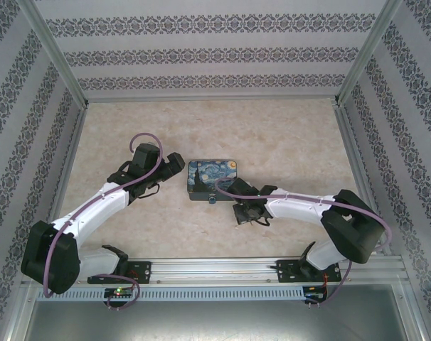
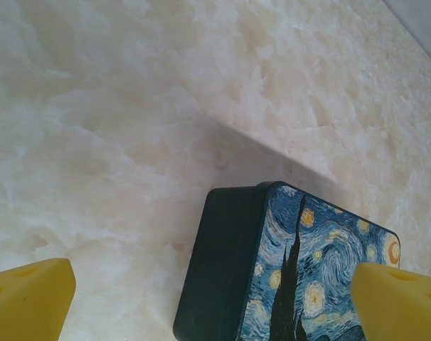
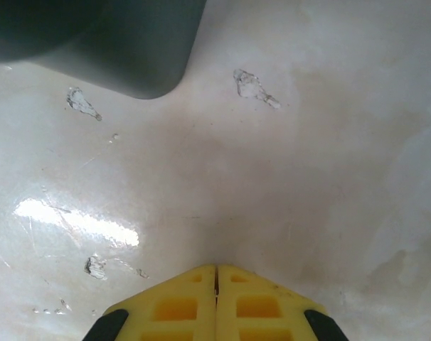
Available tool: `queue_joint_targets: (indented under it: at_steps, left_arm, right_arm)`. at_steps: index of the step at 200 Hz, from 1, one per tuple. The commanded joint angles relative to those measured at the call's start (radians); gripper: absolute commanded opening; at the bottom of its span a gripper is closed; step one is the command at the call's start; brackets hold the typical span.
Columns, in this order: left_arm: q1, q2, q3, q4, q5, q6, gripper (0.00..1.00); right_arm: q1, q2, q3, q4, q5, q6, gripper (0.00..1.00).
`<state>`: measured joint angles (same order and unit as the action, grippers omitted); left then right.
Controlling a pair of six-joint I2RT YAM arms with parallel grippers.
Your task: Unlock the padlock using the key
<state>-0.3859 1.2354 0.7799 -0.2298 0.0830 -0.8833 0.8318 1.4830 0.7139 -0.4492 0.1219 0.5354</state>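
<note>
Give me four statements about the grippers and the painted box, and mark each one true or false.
1. The left gripper is wide open. True.
2. The right gripper is open. False: its yellow fingers are pressed together.
3. Seen from above, the painted box lies between the two grippers. True.
4. The painted box stands against the far wall. False: it lies near the middle of the table.
</note>
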Motion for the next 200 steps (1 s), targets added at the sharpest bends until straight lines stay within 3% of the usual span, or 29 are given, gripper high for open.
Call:
queue_joint_targets:
  at_steps: [1,59,125,160,200]
  left_arm:
    - [0.006,0.007,0.011,0.032,0.011,0.003,0.99]
    - [0.006,0.006,0.004,0.042,0.032,-0.007,0.99]
    - [0.001,-0.032,-0.031,0.156,0.123,-0.084,1.0]
    - [-0.026,-0.049,-0.037,0.226,0.182,-0.096,1.0]
    - [-0.06,0.002,-0.075,0.399,0.317,-0.172,0.99]
  right_arm:
    - [-0.02,-0.047,-0.017,-0.014,-0.025,-0.011,0.0]
    - [-0.065,-0.22,-0.038,0.038,-0.134,0.033,0.0]
    - [-0.221,-0.419,-0.141,0.29,-0.429,0.075,0.0]
    - [-0.298,-0.423,-0.139,0.375,-0.518,0.119,0.0]
    - [-0.31,-0.374,-0.128,0.511,-0.575,0.207,0.0]
